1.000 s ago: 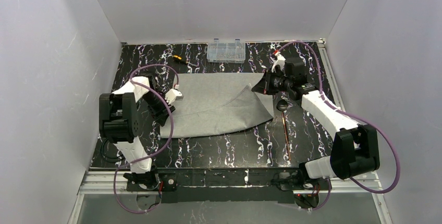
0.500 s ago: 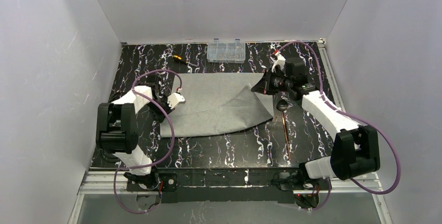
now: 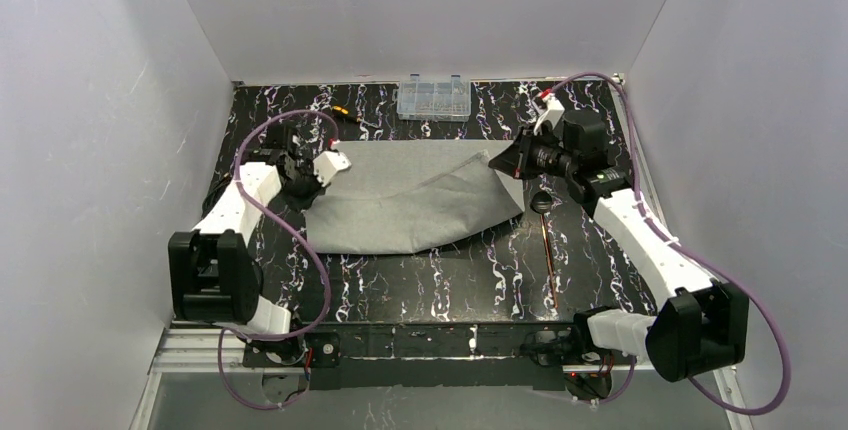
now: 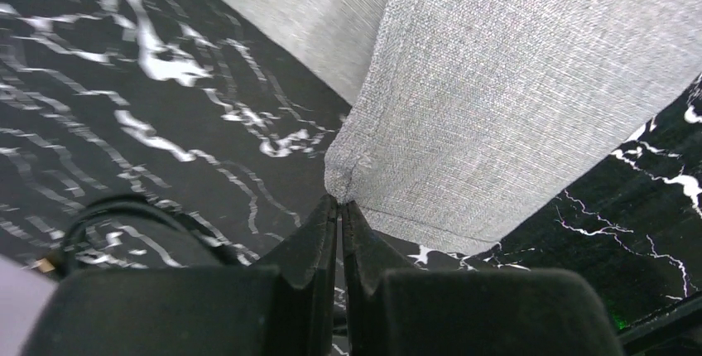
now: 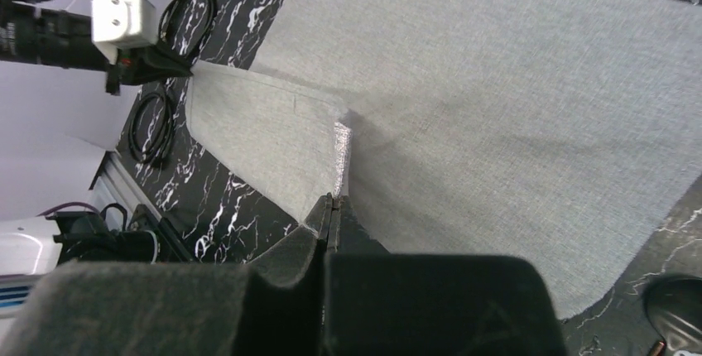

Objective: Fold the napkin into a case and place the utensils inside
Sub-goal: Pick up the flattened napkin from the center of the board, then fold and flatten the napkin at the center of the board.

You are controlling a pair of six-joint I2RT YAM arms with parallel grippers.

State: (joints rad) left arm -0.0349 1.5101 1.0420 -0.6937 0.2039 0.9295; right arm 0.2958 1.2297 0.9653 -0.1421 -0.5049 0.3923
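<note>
Table (image 3: 440, 290): napkin (image 3: 410, 205) corner in left tool (image 4: 339, 207).

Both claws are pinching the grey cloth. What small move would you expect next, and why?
Probably both arms lift together and keep carrying the near edge toward the far one. The left gripper and the right gripper are each shut on a near corner of the napkin, which is already partly folded over, so the first fold seems under way.

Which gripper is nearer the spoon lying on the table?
Right. The right gripper pinches the napkin corner just beyond the spoon; the left gripper pinches the opposite corner, across the napkin.
</note>
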